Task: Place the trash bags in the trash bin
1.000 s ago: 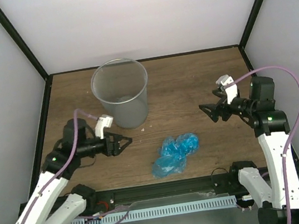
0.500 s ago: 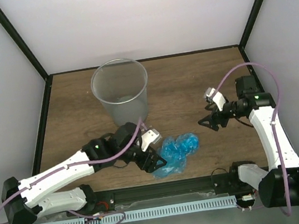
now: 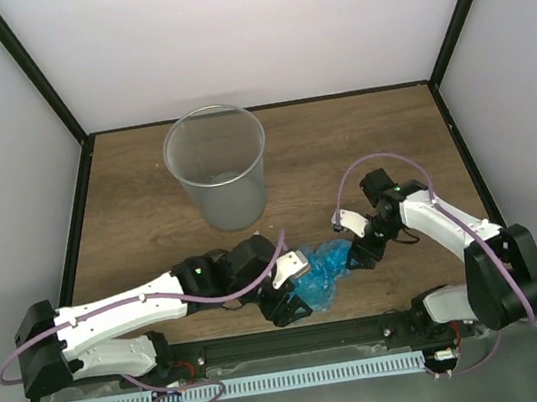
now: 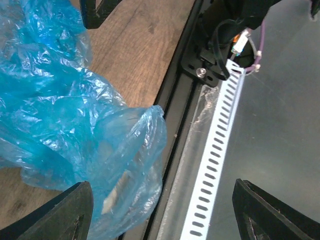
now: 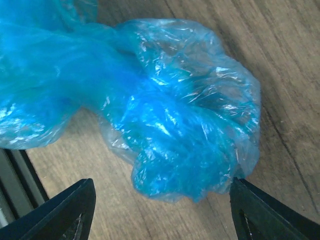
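The crumpled light-blue trash bag [image 3: 321, 270] lies on the wooden table near its front edge. It fills the left of the left wrist view [image 4: 65, 115] and most of the right wrist view [image 5: 150, 105]. The translucent grey trash bin [image 3: 217, 166] stands upright at the back left. My left gripper [image 3: 289, 307] is open at the bag's front-left end, over the table's front edge. My right gripper [image 3: 357, 254] is open at the bag's right end, its fingers [image 5: 70, 210] wide apart on either side of the bag's edge.
A black rail [image 3: 300, 341] and a white slotted strip [image 3: 275, 382] run along the table's front edge, just in front of the bag. Black frame posts stand at the table's corners. White walls close in the left, back and right sides.
Both arms have moved in to the bag: the left from beside the bin down to the bag's front-left end, the right from the right side down to the bag's right end.
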